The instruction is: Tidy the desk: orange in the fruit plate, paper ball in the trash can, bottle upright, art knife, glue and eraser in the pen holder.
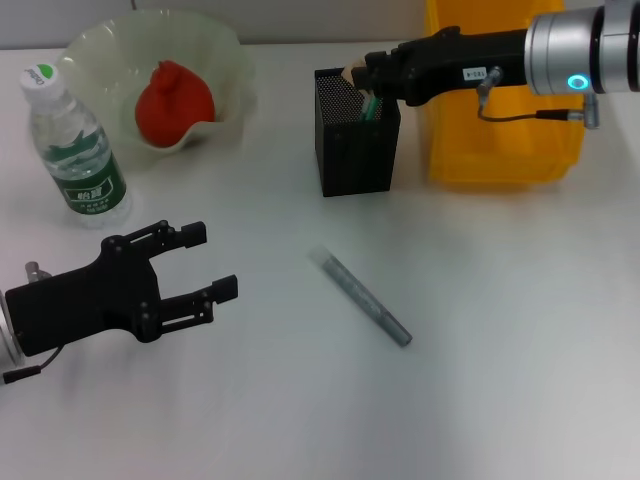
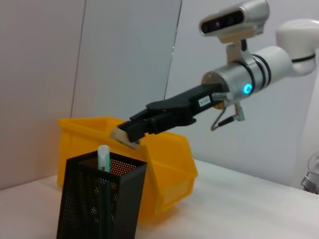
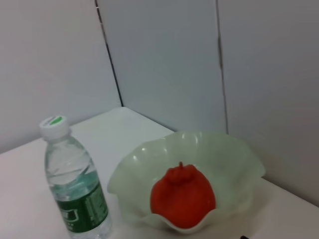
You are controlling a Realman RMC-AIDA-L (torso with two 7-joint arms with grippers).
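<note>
Right end effector (image 1: 352, 76) is held over the open top of the black mesh pen holder (image 1: 357, 135), w/ its fingers clamped on a small pale block, prob. the eraser (image 2: 124, 136); in the left wrist view the block is seen just above the holder's rim, not yet inside. A white-and-green stick, likely the glue (image 2: 103, 157), is seen standing upright in the holder. To the right of the holder, a yellow bin (image 1: 500, 140) is placed, touching or just beside it. Left end effector (image 1: 205, 262) is kept low at the near left of the bench (image 1: 500, 350), fingers apart, nothing between them. A grey art knife (image 1: 361, 297) is left lying flat on the bench, diagonally, between both arms and well apart from the holder. At far left, the bottle (image 1: 73, 148) is seen upright, white cap and green label. Beside it, the orange (image 1: 175, 103) is seated in the pale green wavy fruit plate (image 1: 225, 50). No paper ball can be made out; whether it is in the bin cannot be told.
</note>
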